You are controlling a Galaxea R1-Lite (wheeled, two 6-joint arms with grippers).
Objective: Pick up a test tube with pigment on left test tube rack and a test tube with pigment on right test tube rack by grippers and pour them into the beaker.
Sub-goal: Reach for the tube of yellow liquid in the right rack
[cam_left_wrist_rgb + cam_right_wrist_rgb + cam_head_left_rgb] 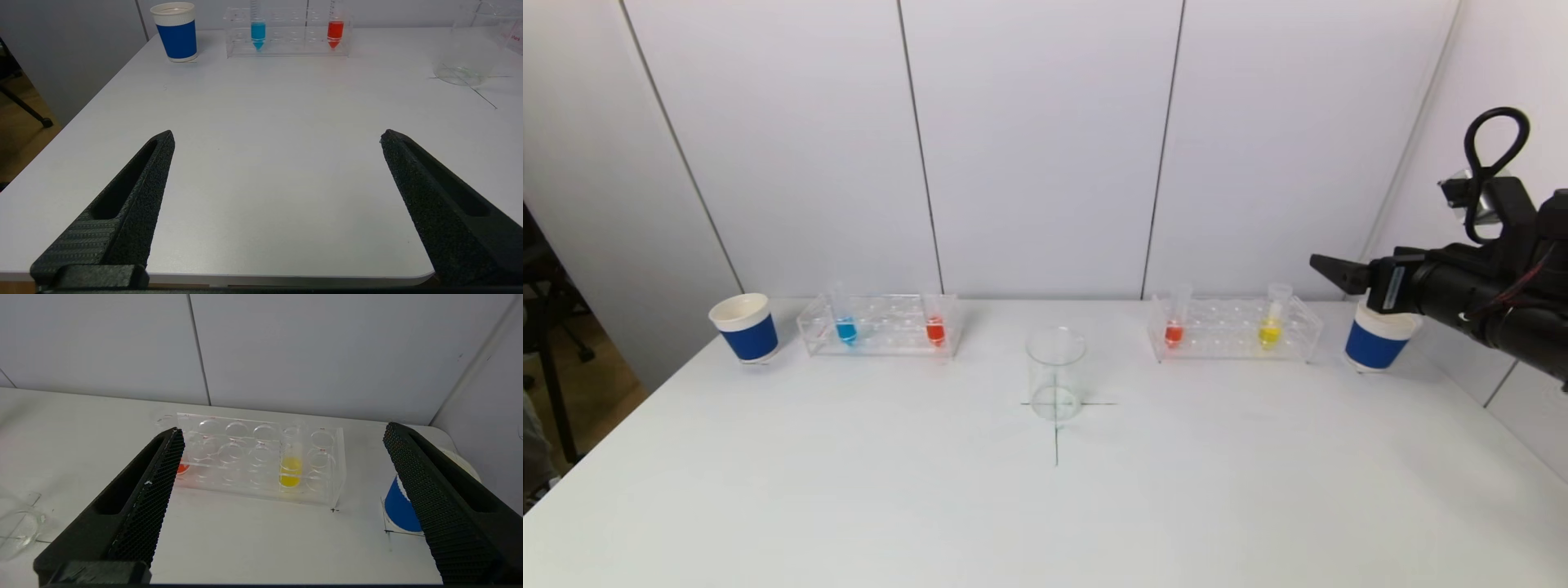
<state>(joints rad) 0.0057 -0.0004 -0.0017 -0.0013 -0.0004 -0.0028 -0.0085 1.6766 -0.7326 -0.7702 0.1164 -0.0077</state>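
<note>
A: Start of task, approach step. White table, nothing picked. Landmark: empty beaker at centre on the cross mark.

B: Racks?

A: Left test tube rack left of beaker and further back, holding blue tube and red tube. Right test tube rack right of beaker, also further back, holding orange-red tube and yellow tube. All four upright in their slots.

B: Cups?

A: Blue paper cup beyond left rack, away from beaker. Second blue cup beyond right rack, partly hidden behind the arm.

B: Grippers?

A: Right gripper raised, far right of beaker, fingers wide apart, empty, aimed at right rack. Yellow tube between the fingers in wrist view, but well short of it. Left gripper raised near the table's front edge, well short of left rack, fingers wide apart, empty. Not visible in head view.

B: Next?

A: Likely descend and advance each arm onto one tube's upper part above the rack, centre fingers round it, close, lift straight up to clear the slot. Then carry to beaker and tip.
</note>
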